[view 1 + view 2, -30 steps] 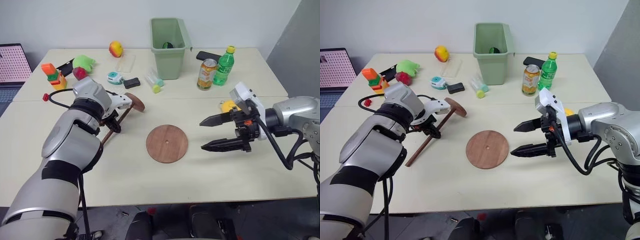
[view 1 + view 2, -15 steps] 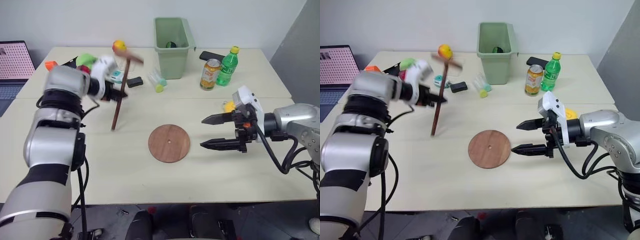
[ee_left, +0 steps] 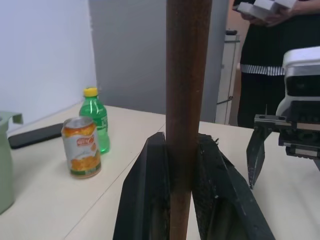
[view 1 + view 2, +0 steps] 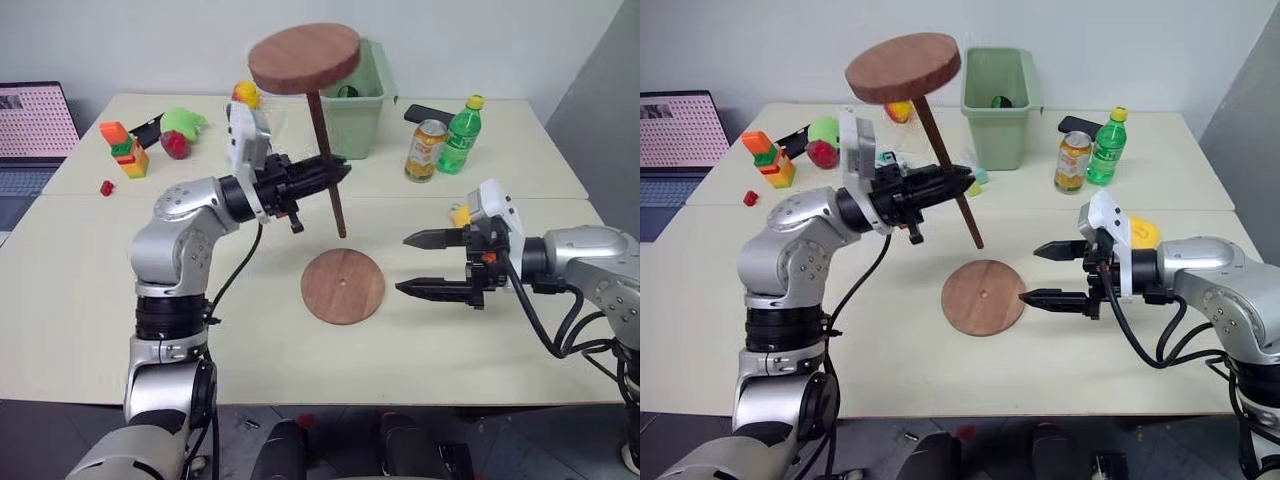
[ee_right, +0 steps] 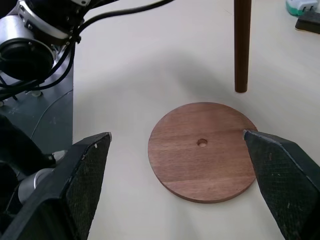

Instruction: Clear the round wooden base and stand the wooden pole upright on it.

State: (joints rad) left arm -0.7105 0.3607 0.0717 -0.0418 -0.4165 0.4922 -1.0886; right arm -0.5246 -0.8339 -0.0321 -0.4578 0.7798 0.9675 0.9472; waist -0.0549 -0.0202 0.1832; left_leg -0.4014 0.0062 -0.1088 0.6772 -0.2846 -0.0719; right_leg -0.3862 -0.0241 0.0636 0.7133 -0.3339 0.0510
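The round wooden base (image 4: 343,285) lies flat on the table with nothing on it, its small centre hole (image 5: 202,143) showing. My left gripper (image 4: 335,171) is shut on the wooden pole (image 4: 328,170), holding it in the air almost upright with its fixed disc (image 4: 304,57) on top. The pole's free lower end (image 5: 241,88) hangs just behind the base, clear of the table. My right gripper (image 4: 412,264) stands open right of the base, its fingers (image 5: 85,165) pointing at it, nothing between them.
A green bin (image 4: 360,95), an orange can (image 4: 422,150), a green bottle (image 4: 457,133) and a black phone (image 4: 425,114) stand at the back. Toys and blocks (image 4: 125,150) sit at the back left. A yellow object (image 4: 1140,233) lies behind my right gripper. A person (image 3: 272,55) stands beyond the table.
My left arm lifted the pole off the table, swung it from lying to upright, disc end up, and carried it rightward to just behind the base. The right gripper has stayed open and still.
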